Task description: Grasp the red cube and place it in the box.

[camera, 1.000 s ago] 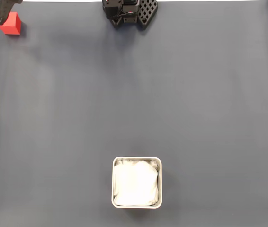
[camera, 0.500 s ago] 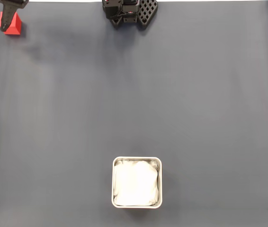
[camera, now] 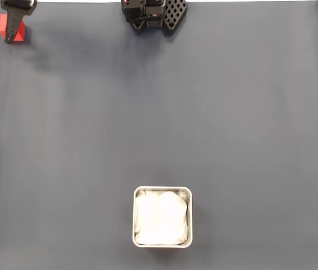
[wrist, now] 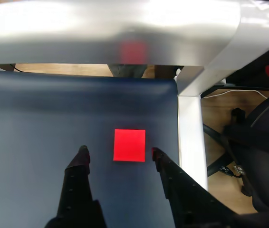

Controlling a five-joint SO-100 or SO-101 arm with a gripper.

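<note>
The red cube (camera: 3, 27) sits on the dark mat at the far top-left corner of the fixed view. My gripper (camera: 14, 28) hangs over it and its black body covers the cube's middle. In the wrist view the red cube (wrist: 129, 145) lies flat on the mat just ahead of the open gripper (wrist: 119, 154). One black fingertip (wrist: 83, 154) is to its left with a gap, and the other fingertip (wrist: 155, 154) stands close by its right edge. The box (camera: 135, 219), a silver tin with white lining, stands far off at the bottom centre.
The arm's black base (camera: 153, 14) is at the top centre of the mat. In the wrist view a white table frame post (wrist: 189, 133) runs just right of the cube, a shiny bar (wrist: 125, 28) crosses above, and the mat's edge lies close behind the cube.
The gripper has shifted right over the cube, from its left edge to across its middle. The cube and the box have stayed in place.
</note>
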